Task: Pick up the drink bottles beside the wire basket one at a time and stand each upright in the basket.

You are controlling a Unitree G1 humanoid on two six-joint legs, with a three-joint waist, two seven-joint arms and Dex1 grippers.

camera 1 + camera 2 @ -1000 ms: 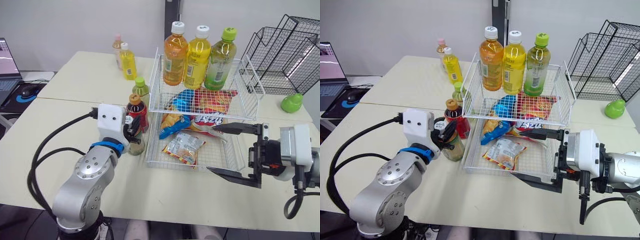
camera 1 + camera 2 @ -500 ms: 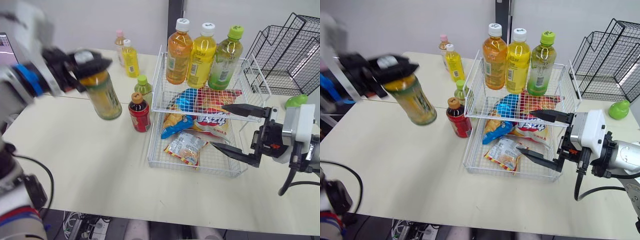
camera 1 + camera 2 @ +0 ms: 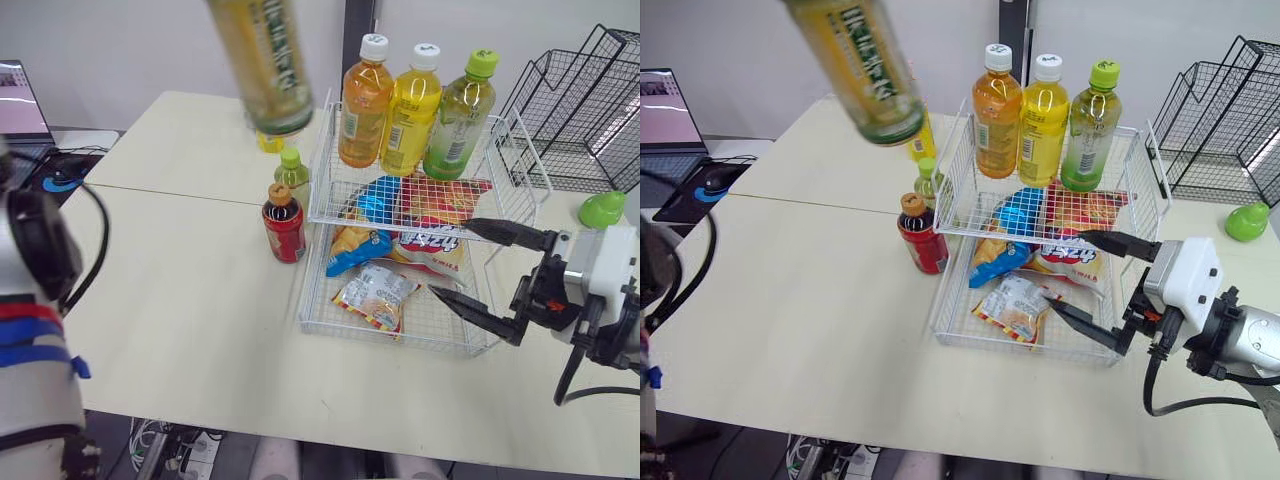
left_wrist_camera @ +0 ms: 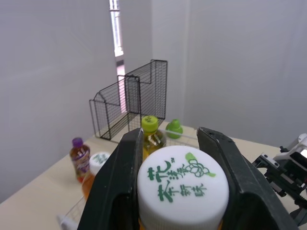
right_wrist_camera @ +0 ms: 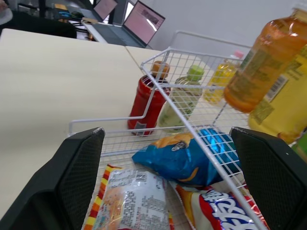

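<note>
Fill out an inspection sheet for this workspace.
Surface: beige table.
Job's things: tea bottle held high, tilted; red bottle and green-capped bottle stand beside basket; three bottles upright in its upper tier.
Clutter: snack bags in lower tier.
Grippers: left gripper shut on the tea bottle's cap; right gripper open by lower tier.
Cables: black cable by left arm; second cable under right gripper.
Surroundings: laptop, mouse, wire rack, green pear.

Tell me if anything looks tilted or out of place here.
One thing: the tea bottle hangs tilted high above the table, the left tool clamped on its white cap. The three bottles in the wire basket stand upright.
</note>
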